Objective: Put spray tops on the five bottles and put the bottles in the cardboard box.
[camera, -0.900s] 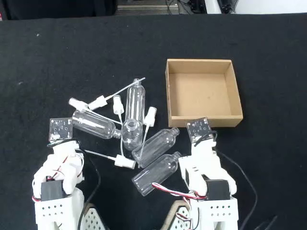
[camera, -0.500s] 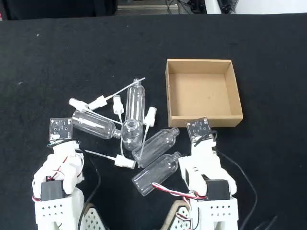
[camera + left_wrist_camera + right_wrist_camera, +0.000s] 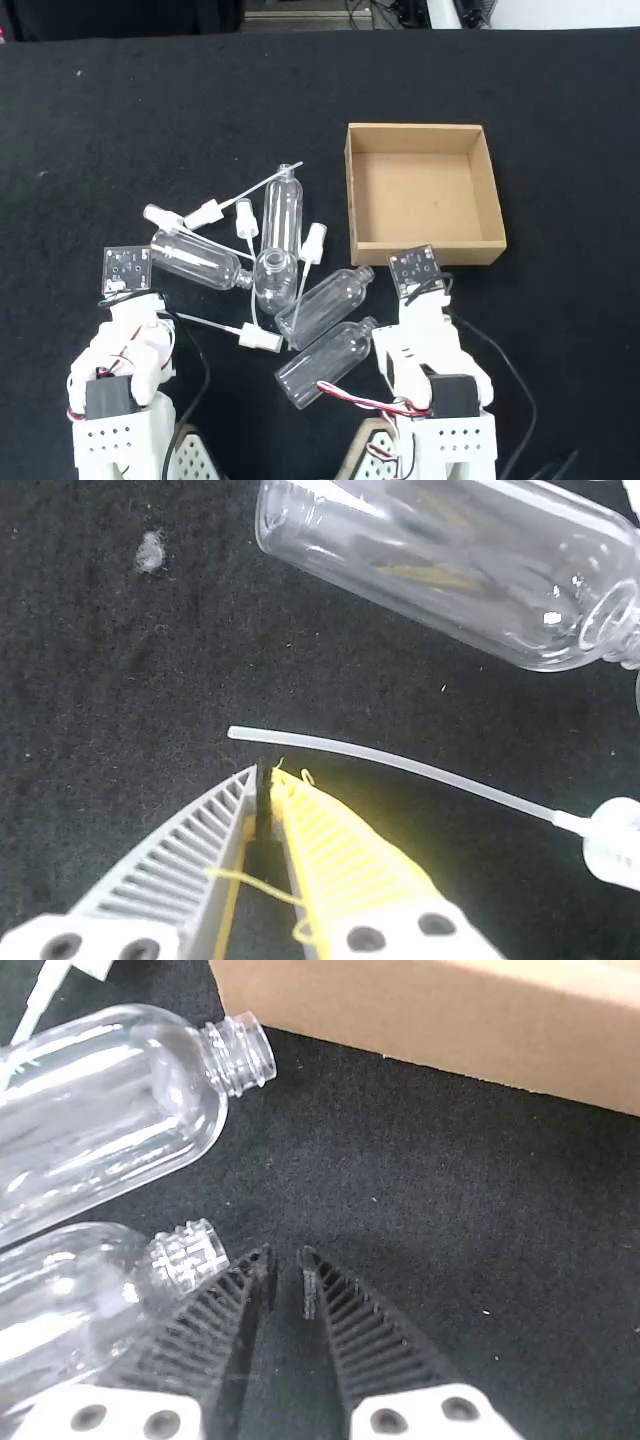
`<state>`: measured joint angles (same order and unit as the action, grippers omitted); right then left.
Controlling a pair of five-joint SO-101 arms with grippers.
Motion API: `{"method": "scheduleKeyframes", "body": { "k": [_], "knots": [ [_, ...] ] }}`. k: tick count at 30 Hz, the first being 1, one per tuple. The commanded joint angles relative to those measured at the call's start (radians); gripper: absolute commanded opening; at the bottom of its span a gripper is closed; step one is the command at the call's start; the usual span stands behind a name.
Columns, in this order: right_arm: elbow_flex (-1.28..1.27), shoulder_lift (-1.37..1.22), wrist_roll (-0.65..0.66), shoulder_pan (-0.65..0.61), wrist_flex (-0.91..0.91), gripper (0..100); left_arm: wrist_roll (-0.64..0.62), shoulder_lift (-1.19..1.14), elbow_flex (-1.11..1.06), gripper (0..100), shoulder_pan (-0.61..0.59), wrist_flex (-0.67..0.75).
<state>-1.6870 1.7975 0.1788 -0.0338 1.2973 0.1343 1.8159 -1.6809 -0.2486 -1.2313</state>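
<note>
No movement since the earlier frames, both arms parked | five bottles [image 3: 325, 305] uncapped, heaped left of the cardboard box [image 3: 350, 190], spray tops [image 3: 260, 338] strewn among them | left gripper [image 3: 265, 775] fingers closed, empty; right gripper [image 3: 286, 1265] all but closed, empty | risk: crossed dip tubes likely to snag, and bottles on their sides likely to roll if nudged.

**A:** Where is the cardboard box [image 3: 428, 253]?
**B:** On the table [image 3: 560, 120], ahead of my right arm and to the right of the pile.
**A:** And the 5 bottles?
**B:** They lie close together, ahead of my 2 arms and between them. The left bottle [image 3: 198, 260] lies before my left arm. The nearest bottle [image 3: 325, 362] lies just left of my right gripper [image 3: 285, 1260], with its neck toward the box.
**A:** The spray tops?
**B:** 4 lie behind and among the bottles. The near spray top [image 3: 258, 338] lies between the 2 arms, and its tube lies across just before my left gripper [image 3: 265, 773].
</note>
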Motion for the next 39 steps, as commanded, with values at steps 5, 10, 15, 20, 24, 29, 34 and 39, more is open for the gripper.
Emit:
{"method": "scheduleKeyframes", "body": {
  "k": [5,10,15,20,24,29,34,39],
  "knots": [
    [0.002,0.094,0.009,0.015,0.006,1.4,0.008,0.008,-0.018,3,0.008,-0.003],
    [0.111,0.093,0.011,0.057,-0.037,1.5,0.008,0.008,-0.018,3,0.010,-0.003],
    [0.269,0.093,0.011,0.118,-0.219,1.5,0.008,0.008,-0.018,3,0.012,-0.003],
    [0.331,0.093,0.011,0.166,-0.354,1.5,0.008,0.008,-0.018,3,0.008,-0.003],
    [0.452,0.091,0.011,0.137,-0.361,1.6,0.008,0.008,-0.018,3,0.008,-0.003],
    [0.680,0.079,0.095,-0.025,-0.265,1.6,0.008,0.008,-0.018,3,0.008,-0.003],
    [0.954,-0.102,0.115,-0.155,-0.161,1.6,0.008,0.008,-0.018,3,0.008,-0.003],
    [1.196,-0.453,0.112,-0.298,-0.025,3.6,0.008,0.008,-0.018,3,0.008,-0.003]
  ]
}}
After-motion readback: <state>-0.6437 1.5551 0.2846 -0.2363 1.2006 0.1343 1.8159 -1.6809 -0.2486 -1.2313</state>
